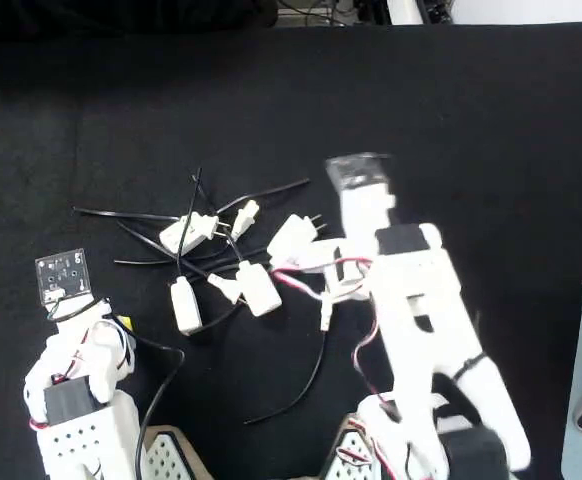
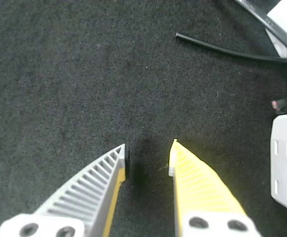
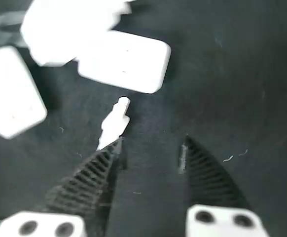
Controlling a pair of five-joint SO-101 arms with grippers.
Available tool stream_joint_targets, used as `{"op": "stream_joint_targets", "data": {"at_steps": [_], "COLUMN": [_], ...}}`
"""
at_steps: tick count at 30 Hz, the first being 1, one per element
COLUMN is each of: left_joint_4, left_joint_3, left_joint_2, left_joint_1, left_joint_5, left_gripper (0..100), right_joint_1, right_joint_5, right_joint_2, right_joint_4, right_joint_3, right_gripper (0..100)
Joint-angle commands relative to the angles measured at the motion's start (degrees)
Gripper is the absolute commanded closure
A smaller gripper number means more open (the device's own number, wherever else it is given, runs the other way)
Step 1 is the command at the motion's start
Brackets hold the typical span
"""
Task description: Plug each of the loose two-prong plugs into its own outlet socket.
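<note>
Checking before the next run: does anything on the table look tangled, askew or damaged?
Yes: the white plugs and sockets lie in a jumbled heap mid-table, their black cords crossing one another. Nothing looks damaged.

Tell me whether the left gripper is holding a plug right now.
No, the left gripper stands open over the black table, with nothing held in it.

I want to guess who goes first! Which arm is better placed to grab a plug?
Right. The right gripper is open with a small white plug at one fingertip. The left gripper is open over bare black cloth, with a cord and an outlet block farther off.
</note>
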Motion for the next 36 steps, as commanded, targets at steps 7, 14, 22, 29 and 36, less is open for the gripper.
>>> {"op": "stream_joint_targets", "data": {"at_steps": [7, 14, 22, 29, 36], "left_joint_4": [-0.8, -0.8, -0.8, -1.1, -1.2], "left_joint_3": [0.2, 0.2, 0.2, 0.8, 1.0], "left_joint_2": [-0.1, -0.1, -0.1, -0.1, -0.1], "left_joint_1": [-0.6, -0.6, -0.6, -0.6, -0.6], "left_joint_5": [0.4, 0.4, 0.4, 0.4, 0.4], "left_gripper": [85, 85, 85, 85, 85], "right_joint_1": [-1.4, -3.5, -13.6, -25.2, -32.4], "right_joint_5": [52.6, 54.2, 54.1, 54.0, 48.0], "right_joint_2": [-8.7, -7.4, -7.7, -7.7, -7.4], "right_joint_4": [0.0, 0.4, 6.5, 9.8, 3.7], "right_joint_3": [2.5, 6.9, 11.7, 14.9, 17.5], "right_gripper": [81.9, 81.5, 81.5, 81.5, 81.5]}}
